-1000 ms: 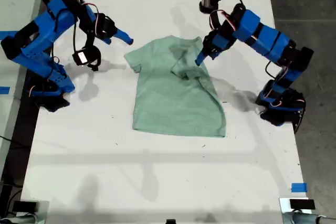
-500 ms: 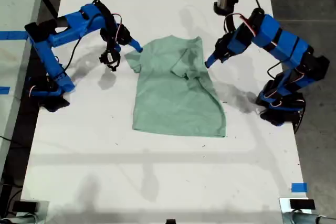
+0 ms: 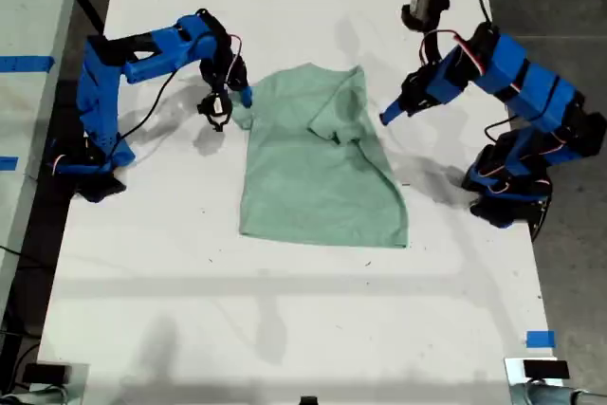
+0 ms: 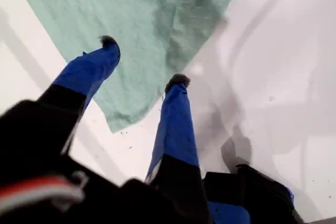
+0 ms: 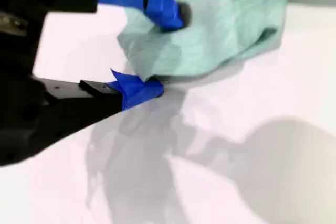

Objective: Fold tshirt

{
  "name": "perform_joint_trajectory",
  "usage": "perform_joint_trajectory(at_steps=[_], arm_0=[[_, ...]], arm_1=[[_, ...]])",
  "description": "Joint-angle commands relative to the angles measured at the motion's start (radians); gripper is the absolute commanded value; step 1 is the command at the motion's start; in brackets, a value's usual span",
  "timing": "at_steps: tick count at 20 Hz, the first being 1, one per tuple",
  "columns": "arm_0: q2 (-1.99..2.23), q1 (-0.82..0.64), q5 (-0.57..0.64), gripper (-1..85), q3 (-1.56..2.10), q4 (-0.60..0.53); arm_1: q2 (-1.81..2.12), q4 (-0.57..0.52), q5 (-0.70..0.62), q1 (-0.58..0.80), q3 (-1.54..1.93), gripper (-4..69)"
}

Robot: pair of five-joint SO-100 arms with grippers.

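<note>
The pale mint-green tshirt [image 3: 318,177] lies flat on the white table [image 3: 285,329]. Its sleeve on the exterior view's right is folded in over the chest. My first gripper [image 3: 387,117] hangs open just off that side of the shirt. In the first wrist view its fingers [image 4: 144,60] are spread above the shirt's edge [image 4: 142,19] with nothing between them. My second gripper [image 3: 243,97] is at the sleeve on the exterior view's left. It [image 5: 167,51] is open, one finger over the sleeve fabric [image 5: 220,24] and the other low on the table at the sleeve's edge.
Blue tape marks sit at the table's near corner on the exterior view's right [image 3: 539,339] and on the adjoining surface at its left [image 3: 24,64]. Both arm bases stand at the table's side edges. Dark floor borders the exterior view's right side.
The second gripper swung in from the exterior view's left and reached the sleeve. The first gripper drew back off the folded sleeve toward the exterior view's right.
</note>
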Motion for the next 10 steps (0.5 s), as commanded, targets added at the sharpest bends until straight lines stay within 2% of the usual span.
perform_joint_trajectory(at_steps=[1,6,10], arm_0=[[-0.014,0.012,0.017,0.1,-0.029,0.026],[0.112,-0.035,0.008,0.1,0.012,0.049],[0.410,-0.109,-0.014,0.1,0.167,0.069]], arm_1=[[0.067,-0.035,0.009,0.011,0.020,22.1],[0.106,-0.038,0.009,0.025,0.064,21.9],[0.133,-0.038,0.014,0.029,0.100,21.8]])
